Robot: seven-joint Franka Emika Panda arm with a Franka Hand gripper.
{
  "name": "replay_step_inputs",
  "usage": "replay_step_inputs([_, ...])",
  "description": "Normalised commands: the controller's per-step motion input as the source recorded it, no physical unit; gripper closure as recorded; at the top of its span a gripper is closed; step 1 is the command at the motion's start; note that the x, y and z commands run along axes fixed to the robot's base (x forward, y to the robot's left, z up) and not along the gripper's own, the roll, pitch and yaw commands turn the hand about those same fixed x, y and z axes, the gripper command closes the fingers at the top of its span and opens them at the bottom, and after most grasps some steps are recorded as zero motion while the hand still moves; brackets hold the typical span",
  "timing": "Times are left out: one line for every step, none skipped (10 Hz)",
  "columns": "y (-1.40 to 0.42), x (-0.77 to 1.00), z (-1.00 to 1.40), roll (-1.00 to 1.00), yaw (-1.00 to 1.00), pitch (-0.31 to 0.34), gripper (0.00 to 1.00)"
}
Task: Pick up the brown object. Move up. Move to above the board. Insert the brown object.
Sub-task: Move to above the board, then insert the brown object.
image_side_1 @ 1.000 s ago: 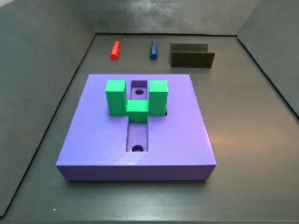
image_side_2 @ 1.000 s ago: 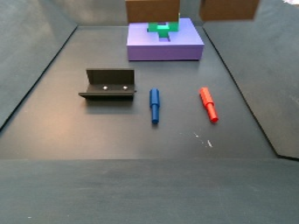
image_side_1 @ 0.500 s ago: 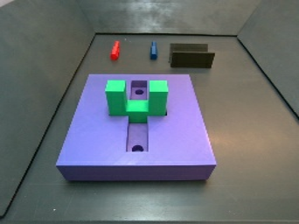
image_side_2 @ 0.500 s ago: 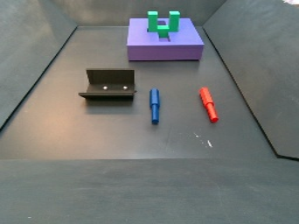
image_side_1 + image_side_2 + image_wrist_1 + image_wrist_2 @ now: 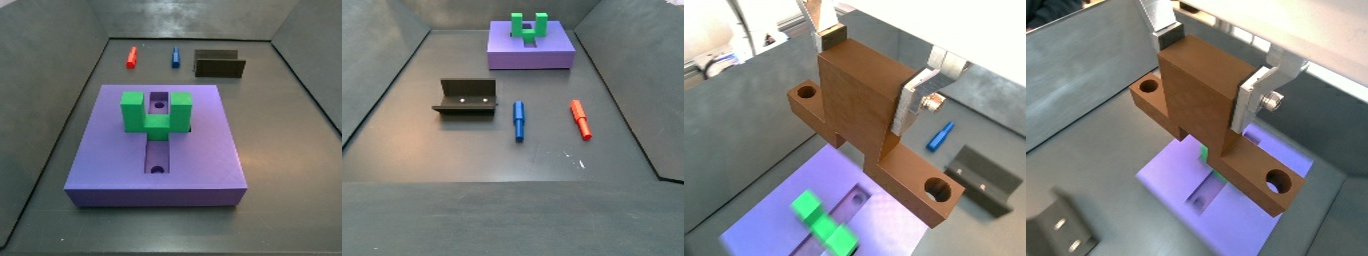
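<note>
Above the board [image 5: 767, 226] the brown object [image 5: 865, 100] is held high, clamped between the closed jaws of the gripper [image 5: 871, 78], as both wrist views show. A second ago a brown shape was seen at the top edge of a side view; now it is gone from there, so the piece is judged to be carried sideways, with the insertion not yet begun. Below, the groove [image 5: 158, 155] in front of the green block [image 5: 154, 112] is free. The board's edges are well apart from the fixture [image 5: 466, 97], the blue peg [image 5: 519, 120] and the red peg [image 5: 580, 118] on the surface [image 5: 462, 160], so open room is left on all 4 sides.
</note>
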Motion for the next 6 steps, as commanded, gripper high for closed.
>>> replay_step_inputs([-0.49, 0.11, 0.08, 0.03, 0.01, 0.161, 1.00])
replay_step_inputs([0.00, 0.00, 0.00, 0.00, -0.01, 0.000, 1.00])
replay_step_inputs([0.06, -0.07, 0.00, -0.02, -0.16, -0.011, 1.00])
replay_step_inputs([0.03, -0.11, 0.00, 0.00, -0.40, -0.011, 1.00])
replay_step_inputs([0.00, 0.00, 0.00, 0.00, -0.62, 0.000, 1.00])
replay_step_inputs([0.00, 0.10, 0.00, 0.00, -0.75, 0.000, 1.00])
